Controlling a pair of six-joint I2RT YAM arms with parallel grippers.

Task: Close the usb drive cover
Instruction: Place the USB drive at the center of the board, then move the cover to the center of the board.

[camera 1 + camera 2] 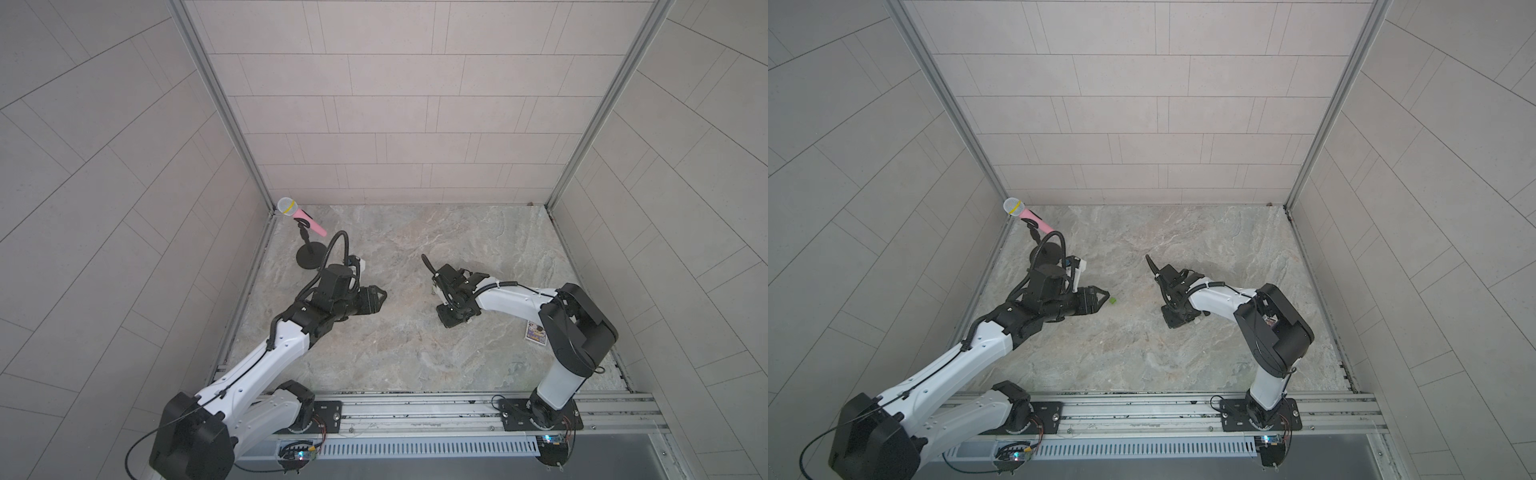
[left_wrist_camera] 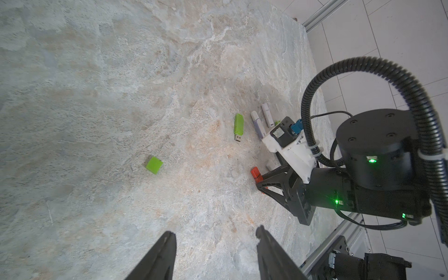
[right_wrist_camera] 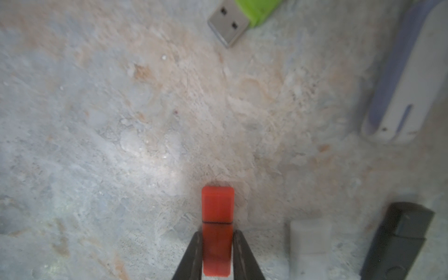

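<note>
- In the right wrist view, the red usb drive [image 3: 217, 247] is lying flat on the stone tabletop [image 3: 109, 126] at the lower centre of the frame. Its rear half is sitting between the fingers of the right gripper [image 3: 217, 232].
- The right gripper's jaws are standing narrow, with each finger [image 3: 194, 254] lying against one long side of the drive.
- The red cap [image 3: 217, 203] is sitting on the drive's front end and jutting past the fingertips. A thin dark seam is showing where it meets the body.
- In the left wrist view, the same drive is showing as a small red block at centre right, partly covered by the right gripper's black fingers.
- The left gripper [image 2: 215, 231] is hanging wide open at the bottom edge with nothing between its fingers, well apart from the red drive.
- The green usb drive [image 2: 238, 124] is lying with its metal plug bare, and the green cap [image 2: 154, 164] is lying apart from it, lower left.
- In both top views, the right arm's wrist [image 1: 457, 297] [image 1: 1177, 299] is hiding the red drive and the fingertips.
- At the lower right of the right wrist view, a white drive [image 3: 310, 244] and a dark drive [image 3: 397, 242] are showing blurred. A white and lilac drive [image 3: 407, 84] is being cut off by the upper right edge.
</note>
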